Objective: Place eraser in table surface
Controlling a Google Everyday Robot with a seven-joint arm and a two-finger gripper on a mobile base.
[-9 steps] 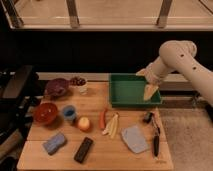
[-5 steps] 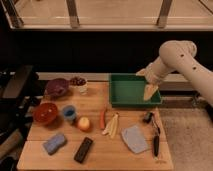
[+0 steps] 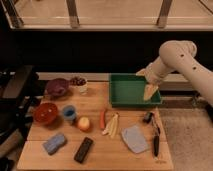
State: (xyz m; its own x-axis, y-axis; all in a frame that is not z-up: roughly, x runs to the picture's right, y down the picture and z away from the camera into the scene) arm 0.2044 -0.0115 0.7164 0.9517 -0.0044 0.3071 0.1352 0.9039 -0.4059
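The eraser (image 3: 83,150), a flat black block, lies on the light-brown wooden table surface (image 3: 107,152) near the front edge, just right of the blue sponge (image 3: 54,143). My gripper (image 3: 150,92) hangs from the white arm (image 3: 177,60) at the back right. It points down over the right part of the green tray (image 3: 127,90), far from the eraser.
On the table stand a red bowl (image 3: 45,112), a purple bowl (image 3: 57,87), a small cup of dark fruit (image 3: 79,84), a blue cup (image 3: 69,113), a peach (image 3: 83,123), a red chili (image 3: 103,119), a banana (image 3: 112,125), a grey cloth (image 3: 134,138) and a black-handled tool (image 3: 156,139).
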